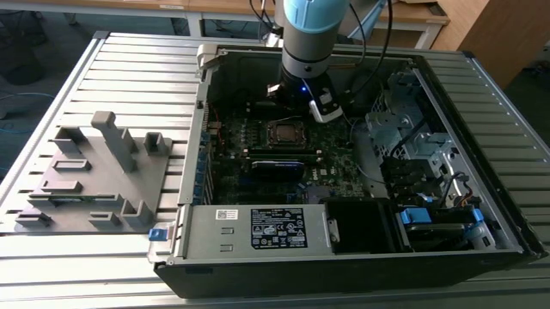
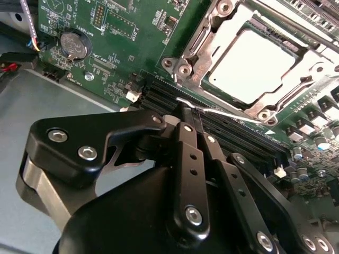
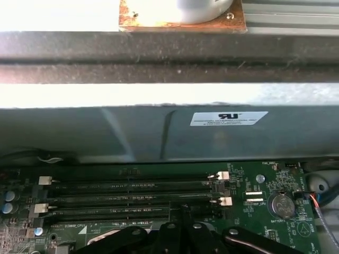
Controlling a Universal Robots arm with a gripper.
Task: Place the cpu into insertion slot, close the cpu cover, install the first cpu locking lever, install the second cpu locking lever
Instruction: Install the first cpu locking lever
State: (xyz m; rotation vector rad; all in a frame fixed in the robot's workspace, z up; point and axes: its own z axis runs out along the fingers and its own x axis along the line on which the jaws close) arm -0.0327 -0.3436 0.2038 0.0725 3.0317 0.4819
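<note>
Already the cpu (image 2: 253, 64) lies flat in the insertion slot (image 2: 197, 46), fingers (image 2: 186, 123) pinching a thin lever (image 2: 222, 112).

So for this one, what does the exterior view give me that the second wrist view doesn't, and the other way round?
The exterior view gives the whole open computer case on the slatted table, a grey fixture tray to the exterior view's left, and the arm reaching down into the case. The second wrist view gives the gripper, fingers together at a thin silvery lever, the cpu cover down around the cpu, and a coin battery. Both show the cpu in the insertion slot on the green motherboard.
</note>
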